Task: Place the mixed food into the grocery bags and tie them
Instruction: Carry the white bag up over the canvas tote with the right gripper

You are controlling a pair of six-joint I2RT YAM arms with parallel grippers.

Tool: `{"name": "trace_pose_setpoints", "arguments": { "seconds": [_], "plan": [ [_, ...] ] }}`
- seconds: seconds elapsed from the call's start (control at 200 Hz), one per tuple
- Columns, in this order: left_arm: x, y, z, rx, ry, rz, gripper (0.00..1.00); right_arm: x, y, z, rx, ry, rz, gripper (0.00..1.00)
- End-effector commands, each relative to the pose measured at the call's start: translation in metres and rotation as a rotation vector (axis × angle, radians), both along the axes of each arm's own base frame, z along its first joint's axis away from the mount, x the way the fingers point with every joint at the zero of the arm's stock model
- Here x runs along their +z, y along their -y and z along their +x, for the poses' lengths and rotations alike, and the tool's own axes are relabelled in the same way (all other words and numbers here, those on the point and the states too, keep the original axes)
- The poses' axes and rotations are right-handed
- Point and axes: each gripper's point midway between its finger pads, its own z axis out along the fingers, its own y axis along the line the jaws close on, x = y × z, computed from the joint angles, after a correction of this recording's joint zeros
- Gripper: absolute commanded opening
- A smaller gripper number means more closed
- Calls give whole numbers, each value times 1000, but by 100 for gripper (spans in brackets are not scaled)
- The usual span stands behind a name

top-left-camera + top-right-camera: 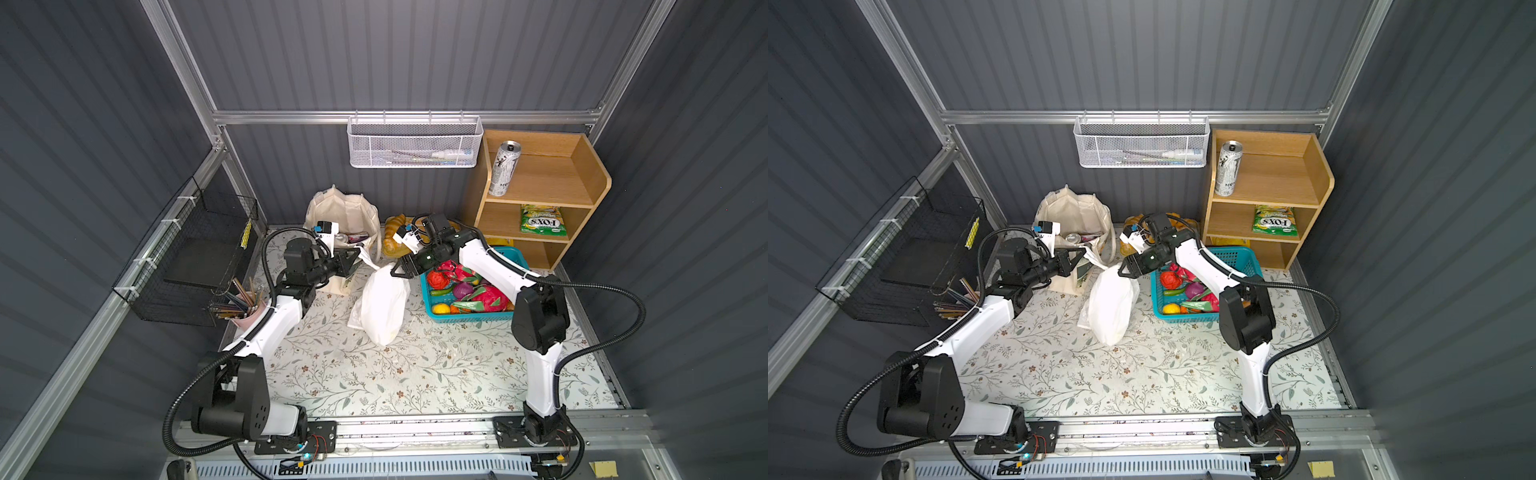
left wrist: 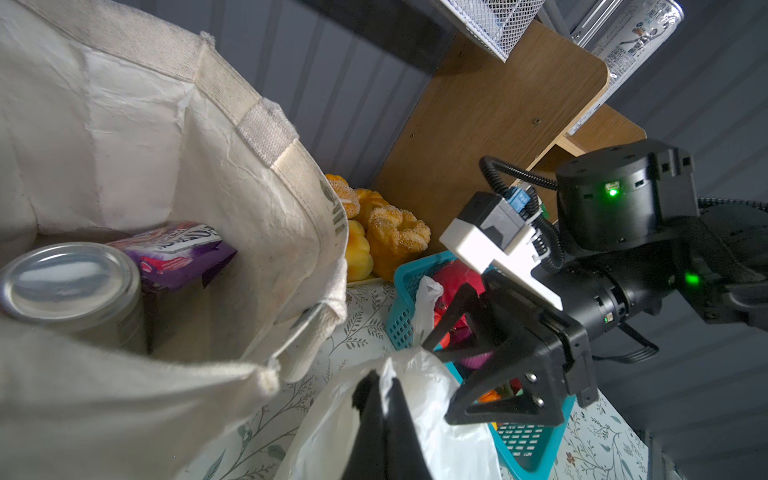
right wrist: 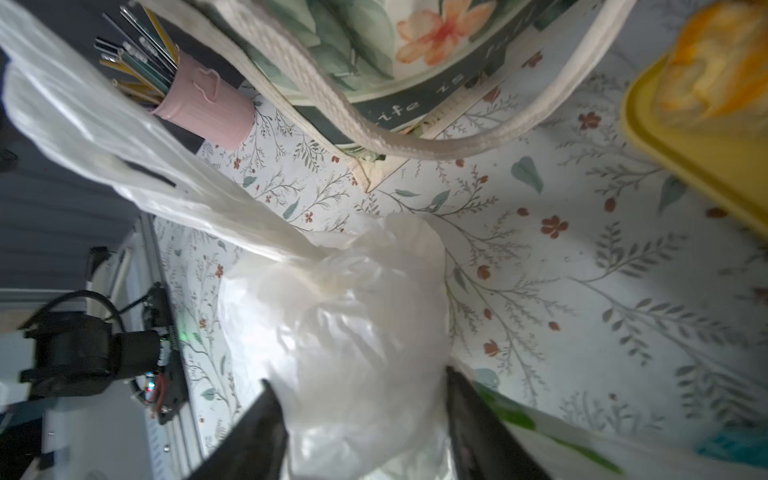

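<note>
Tote (image 1: 332,208) is standing back-left, holding a can (image 2: 70,282) and purple pouch (image 2: 178,253). Plastic bag (image 1: 382,307) is lying mid-table, seemingly untied. Left gripper (image 2: 376,395) is clamping its handle; right gripper (image 1: 395,271) is straddling its top, jaws apart. Shelf can (image 1: 503,168) and green pouch (image 1: 543,222) are waiting.

A green sweets pouch (image 1: 543,218) (image 1: 1273,220) lying in the middle compartment of the wooden shelf (image 1: 540,178) at the far right reads "FOX'S" in large white letters, upside down in both top views. The front pocket of the cream canvas tote (image 3: 436,79) carries white script on a dark band, "ife is" showing. The black print on the drink can (image 1: 503,168) and the lettering on the purple pouch (image 2: 178,253) cannot be read.
</note>
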Motion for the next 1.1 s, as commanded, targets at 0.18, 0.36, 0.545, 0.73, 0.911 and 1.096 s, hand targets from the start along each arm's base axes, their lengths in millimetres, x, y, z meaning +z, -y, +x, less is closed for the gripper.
{"name": "trace_pose_setpoints", "arguments": {
  "seconds": [0.18, 0.36, 0.545, 0.73, 0.911, 1.096],
  "plan": [
    [32, 12, -5, -65, 77, -11, 10, 37, -4, -16, 31, 1, 108, 0],
    [79, 10, -13, -66, 179, -5, 38, 82, 10, -29, -4, 77, 131, 0],
    [136, -5, -13, 32, 317, 32, 100, 145, 33, -39, -64, 184, 184, 0],
    [181, -52, 4, 316, 393, 85, 100, 224, 57, -30, -137, 294, 285, 0],
    [181, -88, 17, 515, 329, 153, 100, 287, 65, -2, -254, 393, 361, 0],
    [156, -116, 18, 668, 237, 197, 100, 320, 56, 50, -389, 449, 435, 0]
  ]
}}
